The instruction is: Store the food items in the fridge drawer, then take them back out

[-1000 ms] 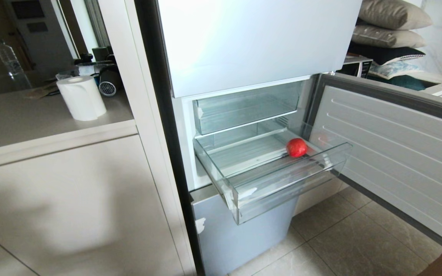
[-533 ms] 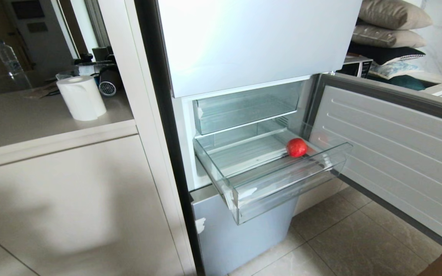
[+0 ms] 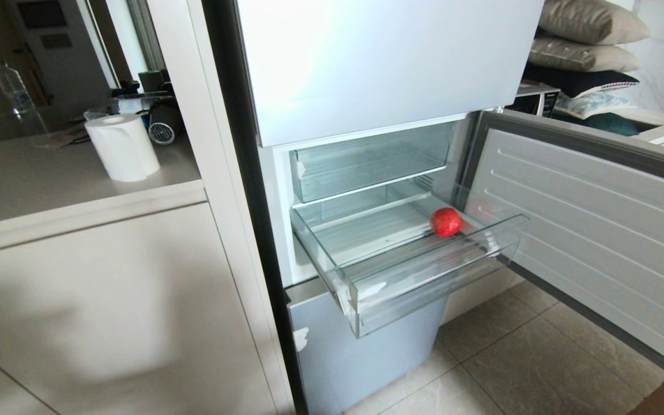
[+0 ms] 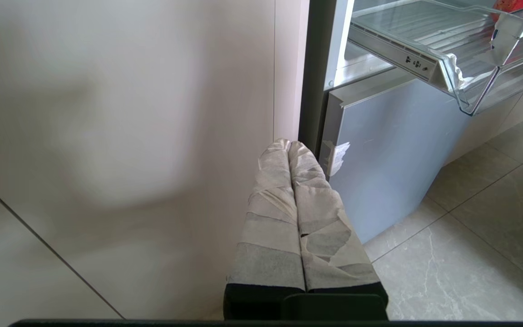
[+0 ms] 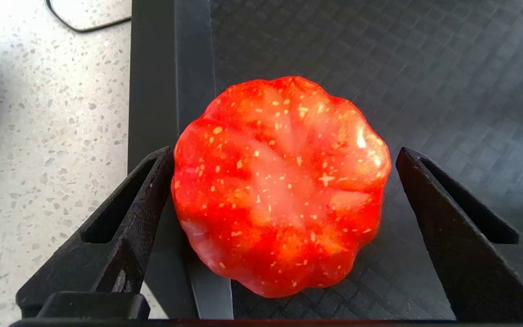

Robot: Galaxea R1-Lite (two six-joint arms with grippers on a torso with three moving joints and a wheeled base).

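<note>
Fruit (image 3: pixel 445 222) lies in the open drawer (image 3: pixel 424 276), frame centre; another fruit (image 5: pixel 279 190) sits ungripped between the right gripper's (image 5: pixel 284 152) wide jaws. Left gripper (image 4: pixel 291 150) hangs closed, lower centre; the task looks midway.

The pulled-out clear fridge drawer (image 3: pixel 424 276) is carrying one red fruit (image 3: pixel 445 222), which is resting on its ribbed floor toward the drawer's right side. White tape scraps (image 3: pixel 366 290) are sticking to the drawer's front left corner.

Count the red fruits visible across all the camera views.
2. One red fruit lies in the pulled-out fridge drawer, toward its right side. A ribbed red fruit sits on a dark mat inside the open right end effector. Others may be hidden.
</note>
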